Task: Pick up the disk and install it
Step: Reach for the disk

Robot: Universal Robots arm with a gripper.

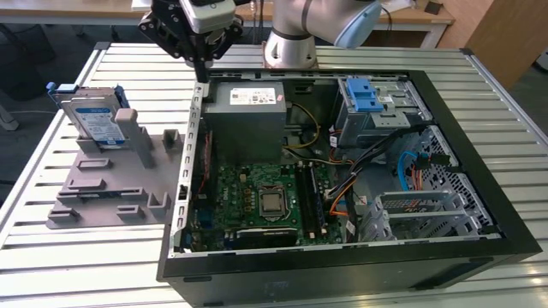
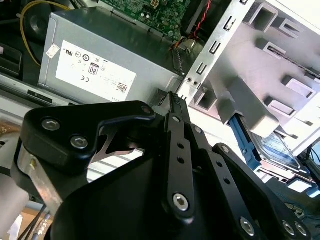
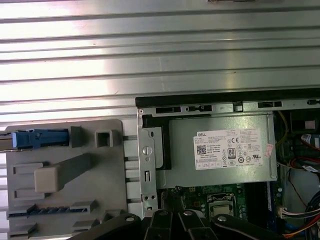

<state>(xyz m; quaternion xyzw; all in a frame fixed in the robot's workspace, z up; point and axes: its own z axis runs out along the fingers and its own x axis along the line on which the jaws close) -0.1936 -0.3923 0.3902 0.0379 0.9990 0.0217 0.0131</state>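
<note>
Slatted metal tabletop [image 1: 94, 269] carries everything I have to work with: an open computer case [image 1: 342, 273] lying on its side and, just beside it on the exterior view's left, a grey moulded holder [image 1: 102, 186]. The disk [image 1: 96, 119] stands on edge at the far end of that holder, beside a grey post, with its label facing out.

My gripper [image 1: 202, 63] hangs above the case's far corner, over the grey power supply box [image 1: 248, 128], apart from the disk and touching nothing. In the second wrist view the fingers [image 2: 172, 117] look pressed together with nothing between them.

I judge the disk to be stiff and fairly dense for its size, with smooth metal faces that could slide under the pads. It is probably sensitive to knocks, so I would not want it dropped or bumped. The blue plastic bracket around its edges shows as a blue strip in the first wrist view, and the long sides look like the safest place to pinch, across the thin dimension.

As for writing, the disk has a blue-and-white label and the power supply a white sticker [image 1: 254, 97] crowded with print and approval marks; I leave both unread
</note>
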